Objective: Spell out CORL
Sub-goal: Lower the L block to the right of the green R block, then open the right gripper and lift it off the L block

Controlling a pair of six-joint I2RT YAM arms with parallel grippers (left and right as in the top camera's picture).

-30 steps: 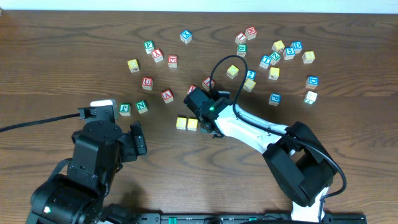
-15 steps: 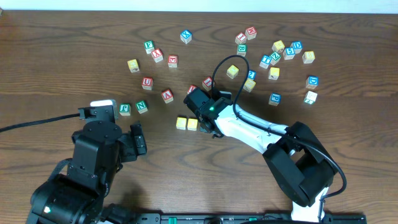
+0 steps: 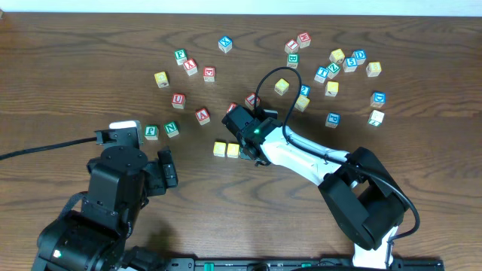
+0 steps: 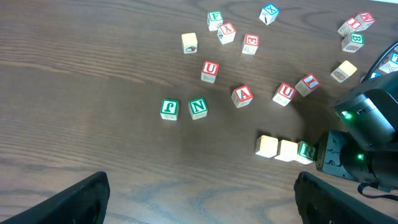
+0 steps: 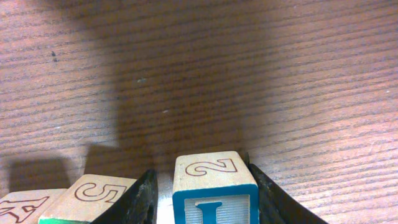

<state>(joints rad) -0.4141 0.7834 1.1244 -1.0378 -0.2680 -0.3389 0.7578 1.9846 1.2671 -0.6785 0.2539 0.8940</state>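
Your right gripper's open fingers surround the blue L cube (image 5: pixel 212 177) beside the green R cube (image 4: pixel 305 150); a skewed release could jostle both.

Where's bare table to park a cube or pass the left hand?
Free: the far-left tabletop, left of the lone yellow wooden cube; also the strip between the left hand and the two yellow-faced cubes. Crowded: the mixed cubes at upper right, the red-lettered cubes behind the row, and the row's end, where the right hand's open fingers surround the blue-L cube.
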